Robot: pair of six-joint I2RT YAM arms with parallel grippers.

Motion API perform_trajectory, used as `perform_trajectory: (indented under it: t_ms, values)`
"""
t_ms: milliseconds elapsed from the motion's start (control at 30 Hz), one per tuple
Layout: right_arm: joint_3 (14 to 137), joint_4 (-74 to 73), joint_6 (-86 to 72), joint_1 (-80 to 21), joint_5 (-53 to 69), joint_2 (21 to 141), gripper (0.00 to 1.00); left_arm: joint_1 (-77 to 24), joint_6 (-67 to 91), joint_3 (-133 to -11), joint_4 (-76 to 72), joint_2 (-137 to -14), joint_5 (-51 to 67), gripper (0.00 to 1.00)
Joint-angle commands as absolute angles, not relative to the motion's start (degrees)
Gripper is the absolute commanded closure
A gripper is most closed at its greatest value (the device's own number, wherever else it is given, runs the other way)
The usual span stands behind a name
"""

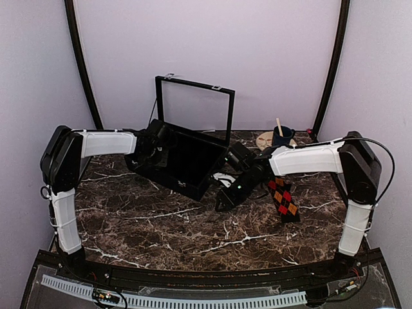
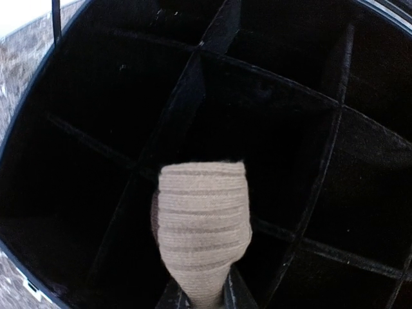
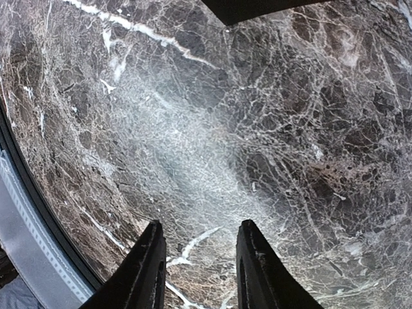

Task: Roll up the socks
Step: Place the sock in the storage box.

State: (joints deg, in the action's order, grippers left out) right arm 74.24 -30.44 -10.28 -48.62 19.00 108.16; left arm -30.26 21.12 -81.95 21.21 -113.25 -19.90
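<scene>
Marble table (image 1: 161, 225), argyle sock (image 1: 284, 198) overhead, rolled tan sock (image 2: 203, 225) wrist-only

The sock (image 2: 203, 225) is ribbed knit cloth, the box (image 2: 191, 90) matt, the table (image 3: 193, 129) glossy marbled stone.

A black sock (image 1: 284, 201) patterned with red-orange argyle diamonds lies right of the black box (image 1: 187, 164) on the dark brown, white-veined marble tabletop (image 1: 193, 235), while a tan, faintly striped sock roll (image 2: 203, 225) shows against the box's black dividers.
</scene>
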Motion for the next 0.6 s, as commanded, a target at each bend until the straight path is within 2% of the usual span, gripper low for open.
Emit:
perform_trajectory:
  t_ms: [0,167,567]
  values:
    - [75.35,-30.29,-9.5,-48.21,18.97,108.57,0.65,-30.12,29.42,-86.47,29.79,-115.12,-17.71,1.0]
    - [74.59,-29.58,-9.71,-48.24,19.24,108.07,0.65,-29.59,36.93,-90.34,36.21,-117.31,-17.81,1.0]
    - [71.75,-27.56,-10.19,-48.24,19.82,105.69,0.65,-26.21,53.31,-89.27,40.47,-117.76,-11.06,1.0]
